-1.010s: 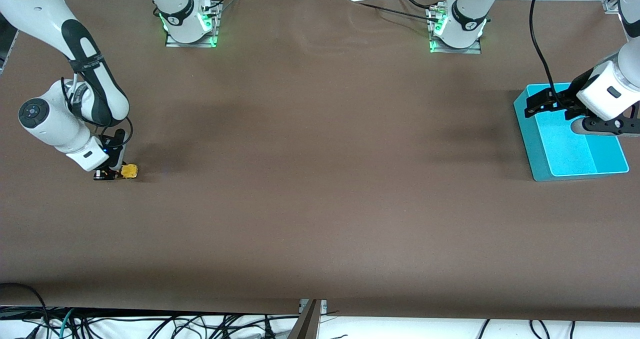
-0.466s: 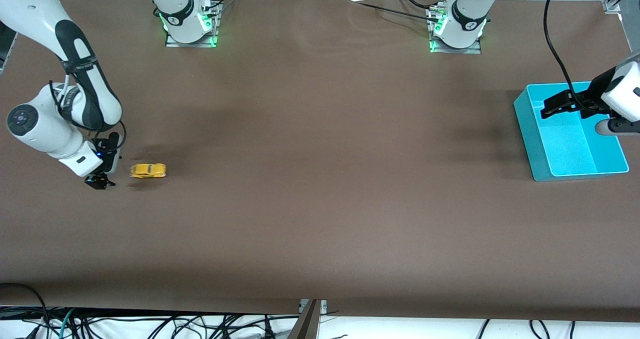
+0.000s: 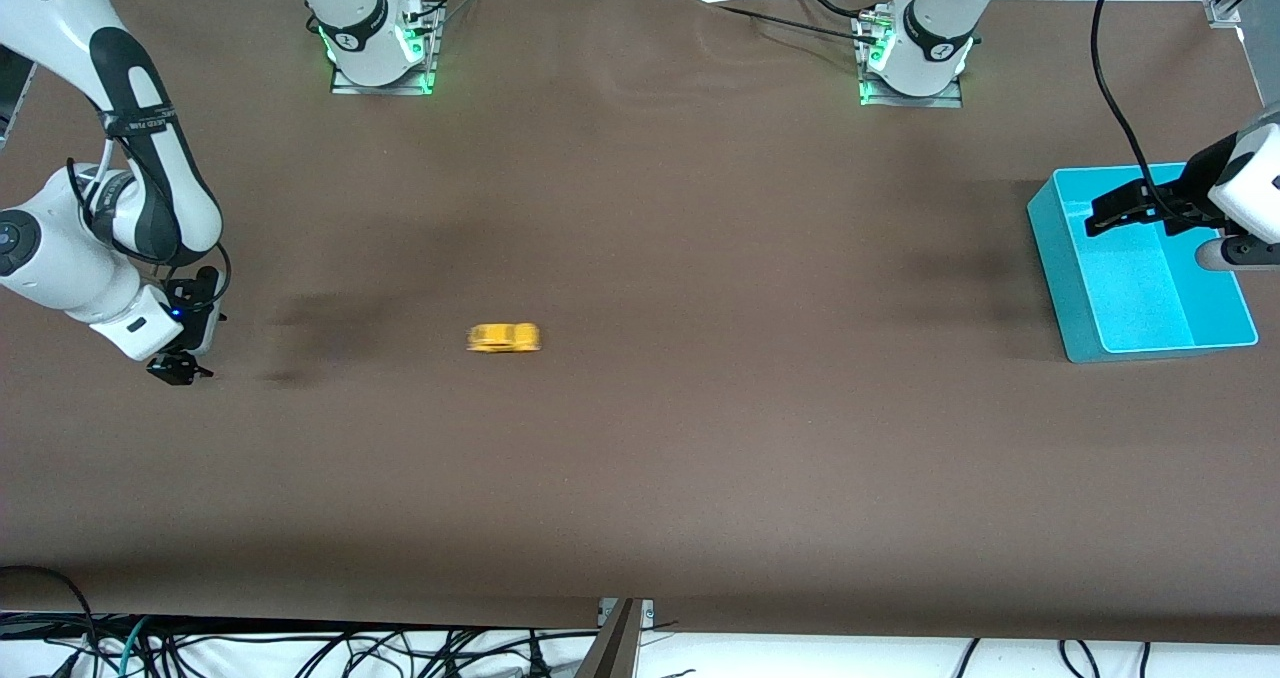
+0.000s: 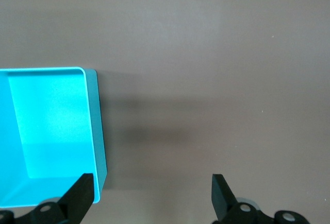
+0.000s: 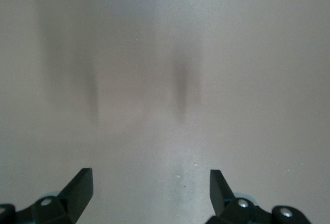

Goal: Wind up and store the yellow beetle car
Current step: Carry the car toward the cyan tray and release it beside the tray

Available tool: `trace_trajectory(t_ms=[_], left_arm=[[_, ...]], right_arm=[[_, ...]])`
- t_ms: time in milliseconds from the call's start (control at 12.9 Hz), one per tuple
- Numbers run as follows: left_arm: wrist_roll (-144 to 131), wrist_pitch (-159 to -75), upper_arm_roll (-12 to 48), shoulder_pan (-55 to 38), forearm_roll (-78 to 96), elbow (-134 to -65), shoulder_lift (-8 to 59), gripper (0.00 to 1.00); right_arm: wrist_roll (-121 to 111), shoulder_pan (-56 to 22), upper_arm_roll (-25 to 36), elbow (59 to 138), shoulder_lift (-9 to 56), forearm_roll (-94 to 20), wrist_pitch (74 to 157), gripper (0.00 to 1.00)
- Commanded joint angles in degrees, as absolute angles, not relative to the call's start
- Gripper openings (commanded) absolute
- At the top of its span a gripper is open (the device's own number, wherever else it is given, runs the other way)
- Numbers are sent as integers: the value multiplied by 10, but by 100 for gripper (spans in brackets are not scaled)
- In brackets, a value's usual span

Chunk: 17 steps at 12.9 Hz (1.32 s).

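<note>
- Right gripper point(image 3: 178, 370): low over the brown worktop point(image 3: 640, 458) at the right arm's end, fingers spread wide and holding nothing. In the right wrist view the two black fingertips point(image 5: 80, 185) stand well apart, with only bare worktop between them.
- Yellow beetle car point(image 3: 504, 337): free on the worktop, on its wheels, well apart from the right gripper and roughly level with it in distance from the front camera. It lies lengthwise along the table, somewhat toward the right arm's end from the middle. Its outline is smeared along its length, so windows and wheels cannot be made out. Nothing touches it.
- Worktop between car and bin: open brown cloth with soft shadow patches.
- Cyan bin point(image 3: 1060, 268): sits at the left arm's end of the worktop, well apart from the car, a little farther from the front camera than it. Open-topped, and the inside that shows holds nothing.
- Left gripper point(image 3: 1100, 215): hangs over the cyan bin, at the wall toward the table's middle, fingers released and wide, grasping nothing. The left wrist view shows one fingertip point(image 4: 82, 190) over the bin's corner point(image 4: 98, 131), the other over bare worktop.
</note>
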<state>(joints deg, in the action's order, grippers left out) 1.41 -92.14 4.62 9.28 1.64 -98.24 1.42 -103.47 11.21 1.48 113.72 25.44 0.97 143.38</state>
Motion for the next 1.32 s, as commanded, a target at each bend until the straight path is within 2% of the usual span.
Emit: trace_trajectory(t_ms=[0, 311, 466, 699, 932, 1243], left_arm=[[18, -904, 49, 98, 22, -973, 18, 100], [19, -900, 52, 98, 23, -974, 18, 100], [14, -899, 54, 98, 21, -975, 18, 100], [18, -899, 48, 98, 20, -983, 21, 100], [18, -975, 48, 101, 20, -1066, -4, 100], [22, -1080, 49, 100, 22, -1159, -4, 100]], right_arm=[[-1042, 121, 7, 1131, 226, -2, 1405, 100], [-999, 120, 9, 1019, 220, -58, 1289, 100], [-900, 118, 8, 952, 220, -58, 1215, 100], [-707, 111, -2, 901, 218, -60, 1145, 100], [-486, 110, -35, 870, 207, -59, 1082, 100], [-200, 109, -77, 824, 205, -53, 985, 100]])
